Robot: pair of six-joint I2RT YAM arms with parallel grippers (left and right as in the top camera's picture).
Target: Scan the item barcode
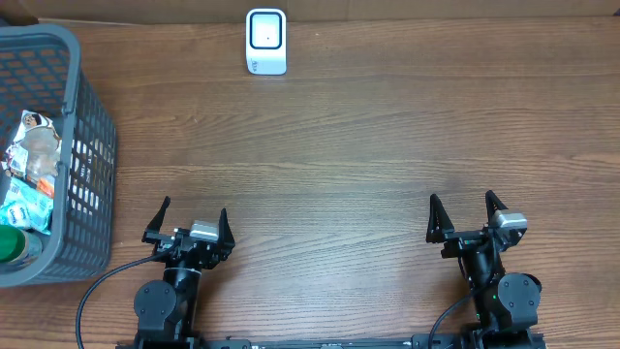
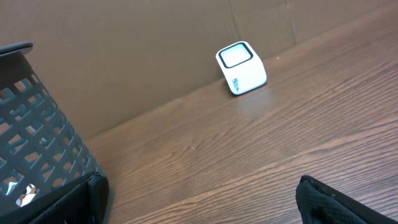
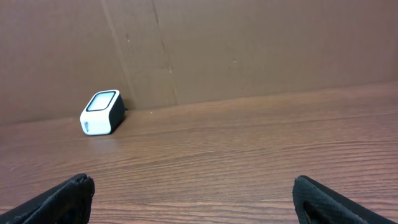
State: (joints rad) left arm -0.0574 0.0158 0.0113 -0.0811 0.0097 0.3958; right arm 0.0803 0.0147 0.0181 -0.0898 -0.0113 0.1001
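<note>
The left hand (image 1: 194, 209) is held at 7 o'clock above the wooden counter (image 1: 368, 145), fingers spread wide and pinching nothing. The right hand (image 1: 462, 200) at 5 o'clock is likewise spread and empty. Both point toward 12 o'clock. At 9 o'clock from the left hand, close by, stands a grey mesh basket (image 1: 95, 136) holding crumpled packets (image 1: 31, 160) and something green (image 1: 10, 247) at its near end; no barcode can be made out. The white scanner (image 1: 265, 41) stands at 12 o'clock by the far edge, well apart from both hands, its window facing up.
</note>
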